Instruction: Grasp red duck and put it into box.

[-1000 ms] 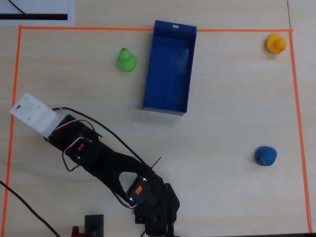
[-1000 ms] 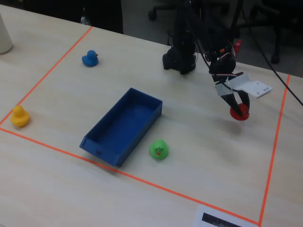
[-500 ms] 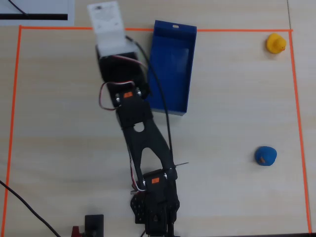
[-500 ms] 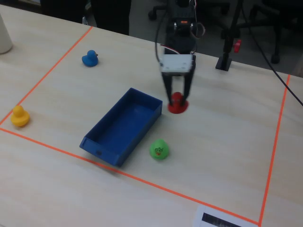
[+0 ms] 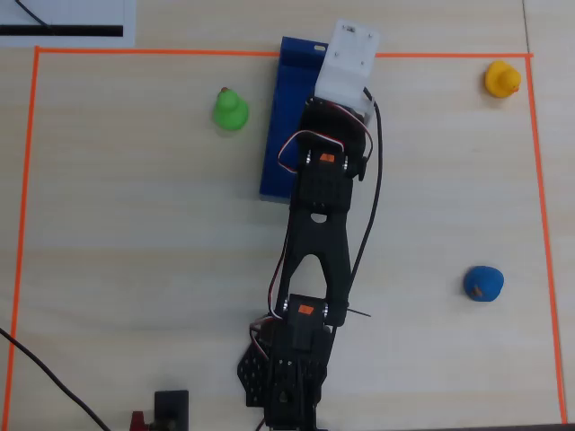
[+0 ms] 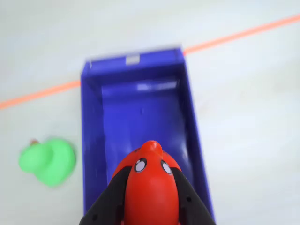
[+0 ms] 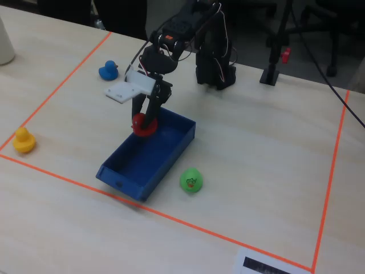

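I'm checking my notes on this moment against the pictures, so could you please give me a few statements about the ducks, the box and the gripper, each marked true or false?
1. The gripper holds the red duck between its fingers. True.
2. The red duck already lies released on the floor of the box. False: it sits clamped in the fingers above the box's near end.
3. The green duck sits on the table outside the box. True.
4. The yellow duck is inside the box. False: it stands on the table near the orange tape line.
5. The box contains a blue duck. False: that duck sits on the table, well away from the box.
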Controlling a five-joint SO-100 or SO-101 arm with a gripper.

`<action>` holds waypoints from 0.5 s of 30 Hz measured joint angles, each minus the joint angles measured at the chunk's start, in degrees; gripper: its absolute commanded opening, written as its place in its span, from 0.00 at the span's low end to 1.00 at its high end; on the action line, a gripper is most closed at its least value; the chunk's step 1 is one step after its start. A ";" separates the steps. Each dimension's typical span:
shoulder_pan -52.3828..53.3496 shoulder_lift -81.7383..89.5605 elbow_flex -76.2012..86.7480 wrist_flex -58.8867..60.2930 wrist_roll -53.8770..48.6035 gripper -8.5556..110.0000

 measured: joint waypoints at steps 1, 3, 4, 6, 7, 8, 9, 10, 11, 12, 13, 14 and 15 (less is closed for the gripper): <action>-0.09 0.00 1.23 0.35 0.00 0.07; -1.05 0.00 3.78 0.35 0.35 0.07; -1.76 0.00 5.19 0.09 0.53 0.07; -3.34 0.00 7.56 -0.44 0.70 0.07; -4.22 0.00 8.70 -0.88 0.70 0.07; -4.75 0.00 9.49 -1.49 0.70 0.07; -4.92 0.00 10.46 -2.29 0.70 0.07; -5.01 0.00 11.34 -3.08 0.35 0.07; -4.92 0.00 12.30 -3.69 -0.09 0.07; -4.83 0.00 13.27 -4.31 -0.53 0.07; -4.83 0.00 14.24 -4.83 -0.88 0.07; -4.92 0.00 14.94 -5.27 -1.05 0.10; -5.10 0.00 15.12 -5.45 -1.23 0.12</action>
